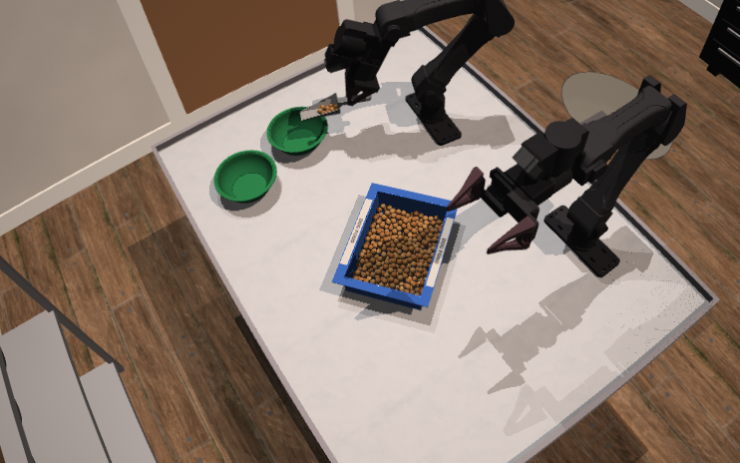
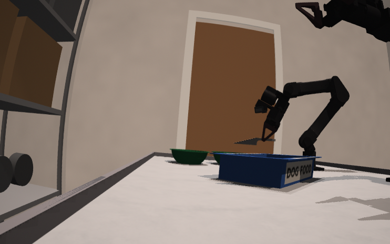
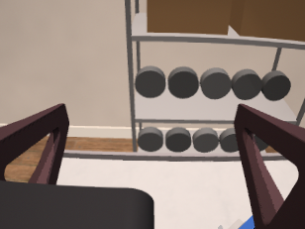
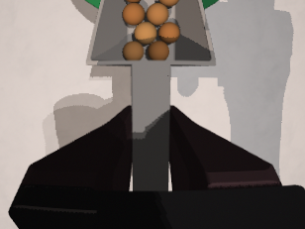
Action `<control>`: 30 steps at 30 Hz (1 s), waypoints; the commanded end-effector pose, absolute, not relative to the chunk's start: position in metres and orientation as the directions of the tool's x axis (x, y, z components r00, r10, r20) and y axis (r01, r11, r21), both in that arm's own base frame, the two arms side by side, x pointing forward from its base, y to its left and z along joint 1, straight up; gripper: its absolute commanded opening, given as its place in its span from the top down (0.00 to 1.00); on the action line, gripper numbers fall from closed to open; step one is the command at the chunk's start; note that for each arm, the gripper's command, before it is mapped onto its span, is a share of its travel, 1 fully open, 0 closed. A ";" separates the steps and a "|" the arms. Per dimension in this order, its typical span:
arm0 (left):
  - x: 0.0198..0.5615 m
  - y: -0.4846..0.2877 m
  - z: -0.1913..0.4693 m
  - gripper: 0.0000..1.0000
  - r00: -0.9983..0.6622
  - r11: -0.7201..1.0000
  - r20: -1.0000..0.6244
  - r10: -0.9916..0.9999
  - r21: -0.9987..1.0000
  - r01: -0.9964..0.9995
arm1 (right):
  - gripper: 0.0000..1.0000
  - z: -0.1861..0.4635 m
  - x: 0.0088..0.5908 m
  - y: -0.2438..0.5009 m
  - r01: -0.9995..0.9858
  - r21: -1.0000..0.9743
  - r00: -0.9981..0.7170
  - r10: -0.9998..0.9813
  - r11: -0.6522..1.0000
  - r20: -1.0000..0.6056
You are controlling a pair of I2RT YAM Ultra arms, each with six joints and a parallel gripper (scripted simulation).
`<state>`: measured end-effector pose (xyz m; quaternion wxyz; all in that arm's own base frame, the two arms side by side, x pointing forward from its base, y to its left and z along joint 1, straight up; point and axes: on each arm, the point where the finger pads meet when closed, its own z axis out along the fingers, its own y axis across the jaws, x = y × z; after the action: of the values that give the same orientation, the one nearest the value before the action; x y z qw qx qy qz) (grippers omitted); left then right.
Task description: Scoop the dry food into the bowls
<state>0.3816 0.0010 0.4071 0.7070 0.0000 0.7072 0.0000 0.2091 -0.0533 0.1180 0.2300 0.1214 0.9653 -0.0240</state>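
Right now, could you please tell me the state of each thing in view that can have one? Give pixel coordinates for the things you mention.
Right gripper (image 1: 357, 99) (image 2: 263, 140) (image 4: 152, 108): shut on the scoop
Left gripper (image 1: 468, 231) (image 3: 152, 105): open
Scoop (image 1: 310, 114) (image 2: 249, 141) (image 4: 152, 88): loaded, raised
Near bowl (image 1: 297, 143) (image 4: 92, 2): under scoop, no food visible
Other bowl (image 1: 249, 186) (image 2: 189, 156): empty
Box (image 1: 379, 291) (image 2: 250, 171) (image 3: 246, 223): open, holding food

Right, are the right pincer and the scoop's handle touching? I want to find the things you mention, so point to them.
Touching. The right wrist view shows the right pincer (image 1: 360, 99) (image 2: 263, 140) (image 4: 151, 115) shut on the handle (image 4: 152, 88), a finger against each side.
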 end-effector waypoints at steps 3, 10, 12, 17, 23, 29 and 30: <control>0.378 0.001 0.421 0.00 0.033 1.000 -0.999 0.000 0.000 0.000 | 1.00 0.138 0.221 -0.056 0.245 0.009 -0.838 0.216 0.970 -0.500; 0.378 0.001 0.421 0.00 0.033 1.000 -0.999 0.000 0.000 0.000 | 1.00 0.141 0.221 -0.056 0.244 0.008 -0.832 0.214 0.970 -0.512; 0.378 0.001 0.421 0.00 0.033 1.000 -0.999 0.000 0.000 0.000 | 1.00 0.141 0.221 -0.056 0.244 0.008 -0.832 0.214 0.970 -0.512; 0.378 0.001 0.421 0.00 0.033 1.000 -0.999 0.000 0.000 0.000 | 1.00 0.140 0.222 -0.056 0.244 0.008 -0.832 0.214 0.970 -0.511; 0.378 0.001 0.421 0.00 0.033 1.000 -0.999 0.000 0.000 0.000 | 1.00 0.137 0.220 -0.055 0.244 0.008 -0.839 0.216 0.970 -0.499; 0.378 0.001 0.421 0.00 0.033 1.000 -0.999 0.000 0.000 0.000 | 1.00 0.136 0.220 -0.055 0.244 0.008 -0.841 0.216 0.970 -0.496; 0.378 0.001 0.421 0.00 0.033 1.000 -0.999 0.000 0.000 0.000 | 1.00 0.127 0.213 -0.054 0.248 0.009 -0.868 0.226 0.969 -0.441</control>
<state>0.3816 0.0010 0.4071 0.7070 0.0000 0.7072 0.0000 0.2069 -0.0527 0.1163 0.2228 0.1217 0.9670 -0.0229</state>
